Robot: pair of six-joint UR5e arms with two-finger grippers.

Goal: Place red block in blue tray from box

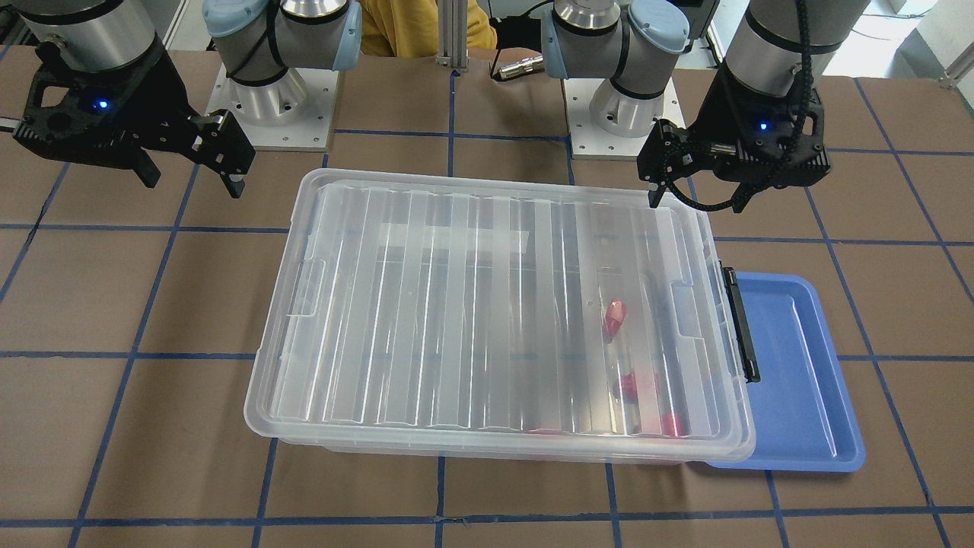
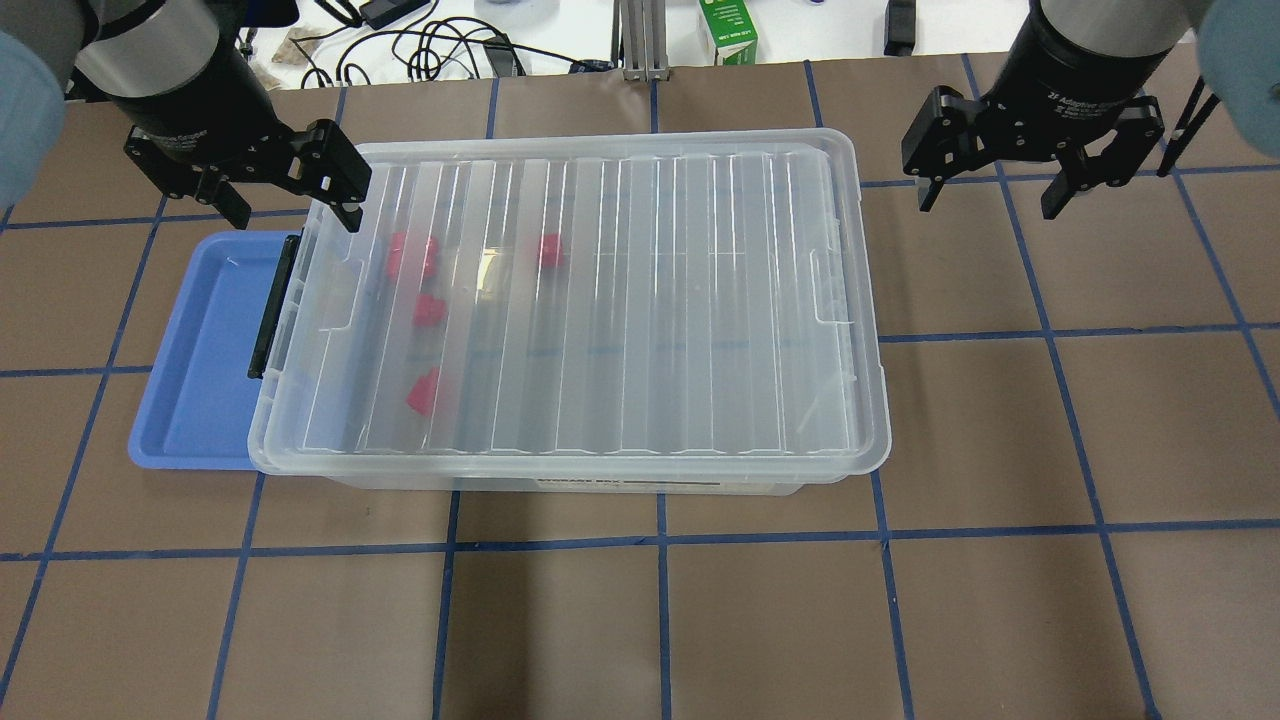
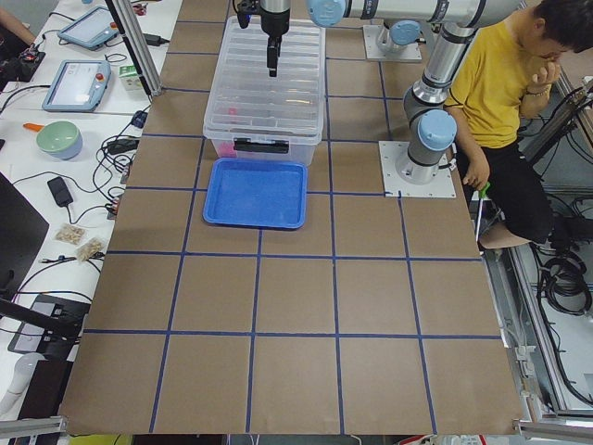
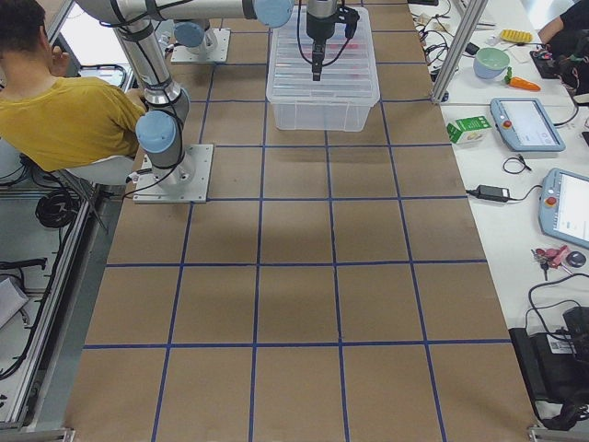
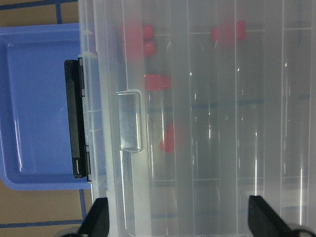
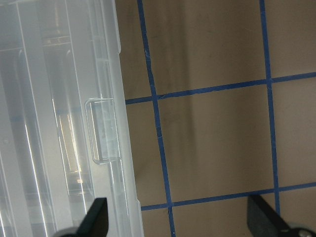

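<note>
The box (image 2: pixel 640 300) lies on the table with its ribbed lid shut and its black latch (image 2: pixel 270 310) at the tray end. Red blocks (image 2: pixel 428 310) show blurred through the lid near that end, also in the left wrist view (image 5: pixel 157 81). The blue tray (image 2: pixel 195 370) lies empty beside the latch end, partly under the box's rim. My left gripper (image 2: pixel 295 212) is open and empty above the box's far corner by the latch. My right gripper (image 2: pixel 990 200) is open and empty over the bare table beyond the box's other end.
The table is brown paper with a blue tape grid (image 2: pixel 885 540). Cables and a green carton (image 2: pixel 728 30) lie beyond the far edge. A person in a yellow shirt (image 3: pixel 500 83) sits behind the robot bases. Tablets and a bowl (image 3: pixel 58 139) lie on side tables.
</note>
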